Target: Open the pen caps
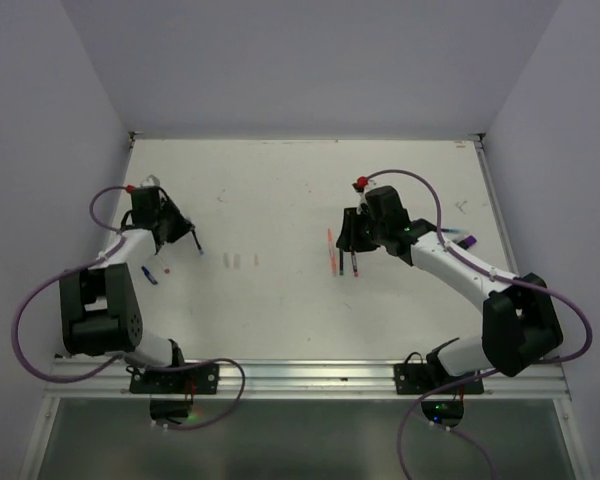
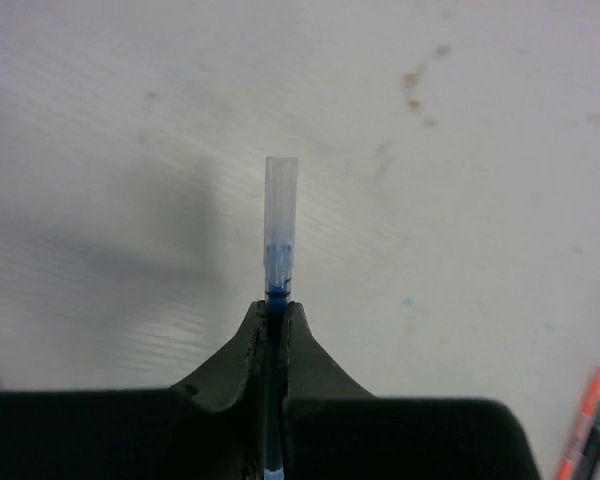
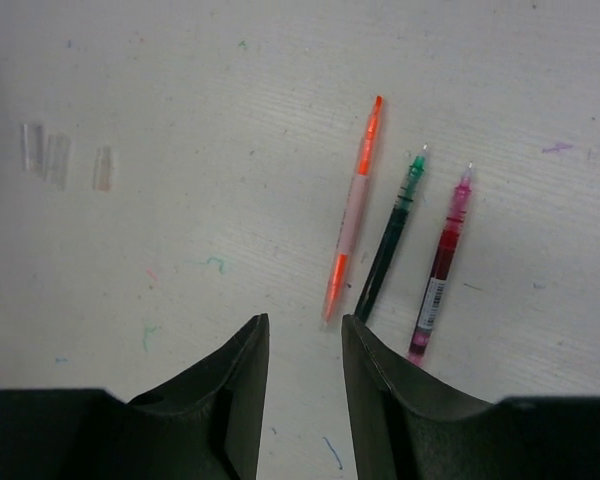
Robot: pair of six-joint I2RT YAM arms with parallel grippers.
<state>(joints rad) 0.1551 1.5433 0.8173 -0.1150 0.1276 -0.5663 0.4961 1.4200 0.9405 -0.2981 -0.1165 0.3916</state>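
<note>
Left jaws clamped on blue pen (image 2: 277,293), clear cap (image 2: 281,195) protruding, arm (image 1: 125,246) elbow-bent; right jaws part-open, empty, arm (image 1: 450,263) reaching inward.

Three bare pens lie side by side just ahead of the right hand (image 3: 305,350): one orange pen (image 3: 352,210), one green pen (image 3: 390,240) and one pink pen (image 3: 443,260). A fourth, purple-tipped pen (image 1: 461,240) lies well behind that hand, beside its arm. Three clear caps (image 3: 57,160) lie in a row on the tabletop (image 1: 280,190) ahead of it to the left, a fourth clear cap (image 2: 281,215) sits on the one blue pen (image 2: 277,291) gripped in the left hand (image 2: 276,310), and one short blue piece (image 1: 150,275) near that hand is too small to name.
</note>
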